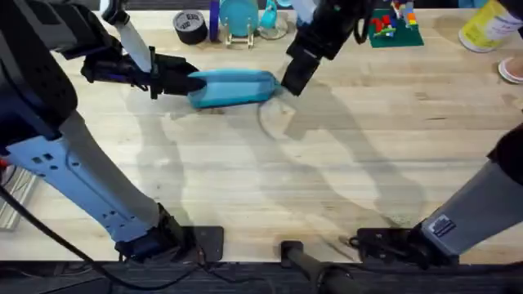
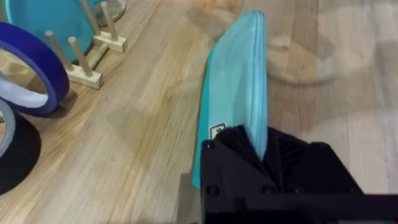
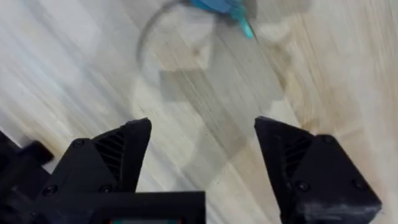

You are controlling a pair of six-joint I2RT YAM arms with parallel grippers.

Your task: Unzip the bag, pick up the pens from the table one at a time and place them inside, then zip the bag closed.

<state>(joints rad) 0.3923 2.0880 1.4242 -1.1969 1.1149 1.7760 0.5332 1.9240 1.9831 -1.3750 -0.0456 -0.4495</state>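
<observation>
- Blue bag (image 1: 233,87) lay on the table (image 1: 327,180), far side, near the middle.
- Left gripper (image 1: 192,82) pinched the bag's left end, fingers (image 2: 249,155) clamped on fabric.
- Right gripper (image 1: 292,82) hovered wide apart beside its right end.

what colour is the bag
Light blue bag, clearest in the left wrist view.

The overhead camera looks down and forward from above the arm bases, taking in the whole table (image 1: 327,180). The left wrist camera sits low and close against the bag (image 2: 239,81), looking along its length. The right wrist camera faces down at bare wood near the bag's (image 3: 217,5) end. All three views share the bag (image 1: 235,86).
</observation>
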